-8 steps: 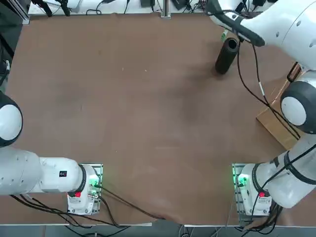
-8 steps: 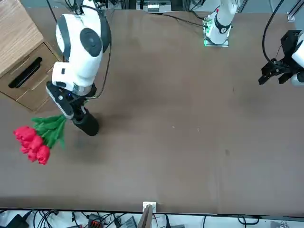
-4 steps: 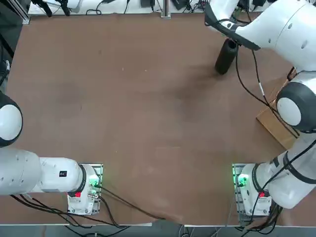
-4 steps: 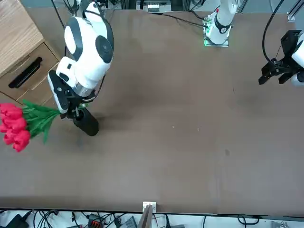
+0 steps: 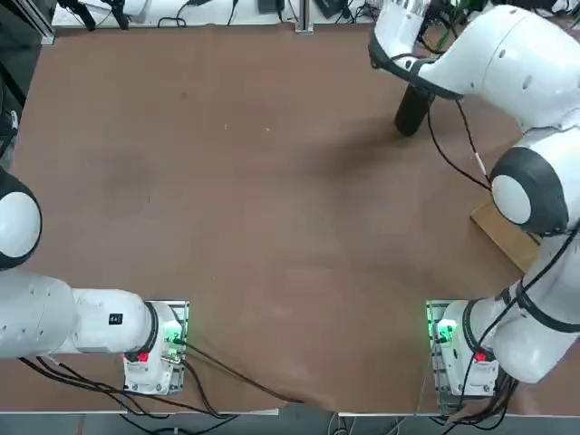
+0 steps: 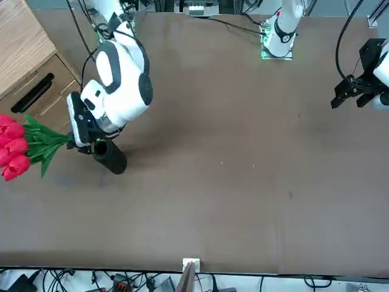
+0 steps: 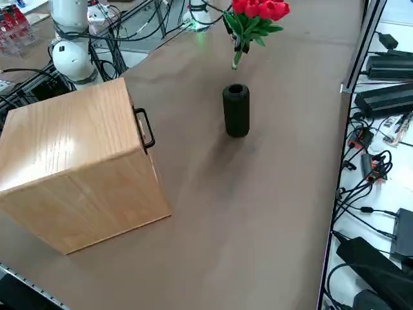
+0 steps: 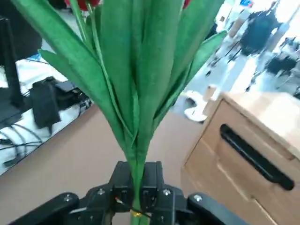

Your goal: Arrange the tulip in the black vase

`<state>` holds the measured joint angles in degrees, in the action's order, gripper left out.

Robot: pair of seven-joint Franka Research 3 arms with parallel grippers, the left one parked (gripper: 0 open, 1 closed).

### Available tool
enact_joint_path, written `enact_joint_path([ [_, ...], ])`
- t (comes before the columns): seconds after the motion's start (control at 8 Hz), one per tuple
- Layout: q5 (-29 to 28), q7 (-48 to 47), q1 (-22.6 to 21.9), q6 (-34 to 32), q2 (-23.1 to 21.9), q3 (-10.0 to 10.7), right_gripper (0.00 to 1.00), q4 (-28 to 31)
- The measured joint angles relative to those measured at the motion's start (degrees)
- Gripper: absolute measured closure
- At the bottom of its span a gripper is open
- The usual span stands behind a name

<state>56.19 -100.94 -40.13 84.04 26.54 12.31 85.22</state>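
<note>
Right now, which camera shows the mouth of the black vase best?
The right side view: the black vase stands clear, its round mouth open to the camera, the tulip held above it. In the front view the right pincer crowds its top. In the top view the arm hides the mouth. The wrist view misses it.

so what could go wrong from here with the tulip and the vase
1. The right gripper pinches the tulip low on its thin stem, and the stem tip hangs off to one side of the black vase mouth, so it could miss on the way down.
2. The vase is slim and upright; a nudge at its rim might topple it.
</note>
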Motion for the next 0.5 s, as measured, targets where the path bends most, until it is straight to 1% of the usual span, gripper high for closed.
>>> enact_joint_path([
  [0.5, 3.7, -8.8, -1.3, -5.3, 4.5, 0.0, 0.9, -0.2],
])
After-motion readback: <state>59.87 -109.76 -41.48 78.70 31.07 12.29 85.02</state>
